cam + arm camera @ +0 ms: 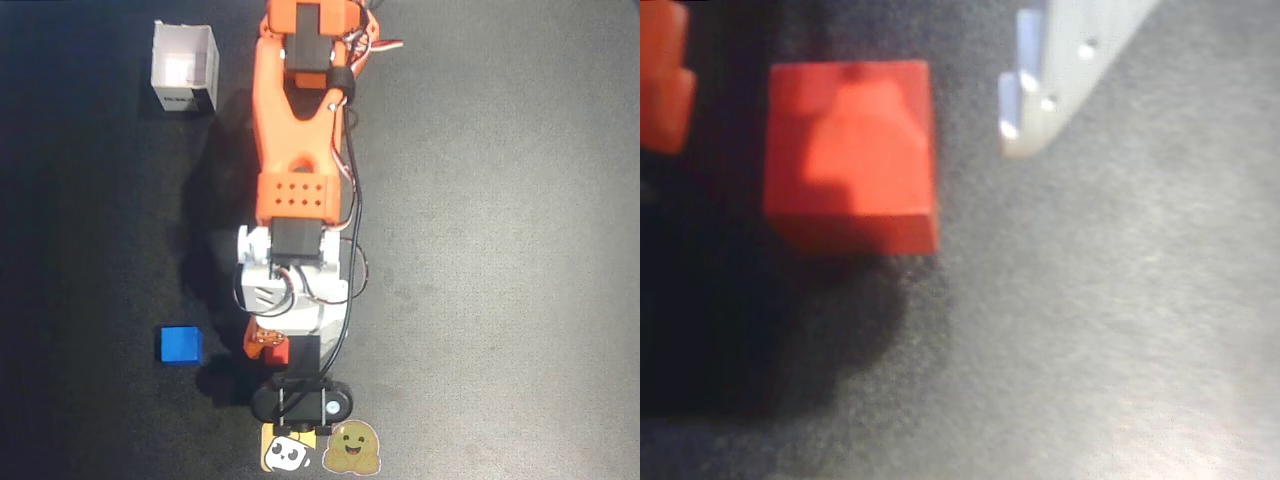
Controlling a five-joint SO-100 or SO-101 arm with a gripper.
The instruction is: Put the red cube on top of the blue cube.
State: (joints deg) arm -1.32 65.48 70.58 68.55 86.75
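— Dark, speckled matting covers the whole table [520, 250], so the colours stand out. See the gripper [845, 90]? Its orange finger [662, 85] sits at the left edge of the wrist view, its white finger [1050, 85] to the right, spread wide, with the small solid red cube [852, 150] on the mat between them.

— Gripped?

— No, neither finger touches it; the cube lies about midway, with a clear gap to each.

— So what makes a clean pick?

— I'd centre it first, then close squarely on two flat faces so it doesn't twist.

— And the target?

— From overhead, the small bright blue cube [180, 345] rests just beside the arm, toward the table's left edge. That white open-topped box [185, 68] by the top-left corner is well apart.
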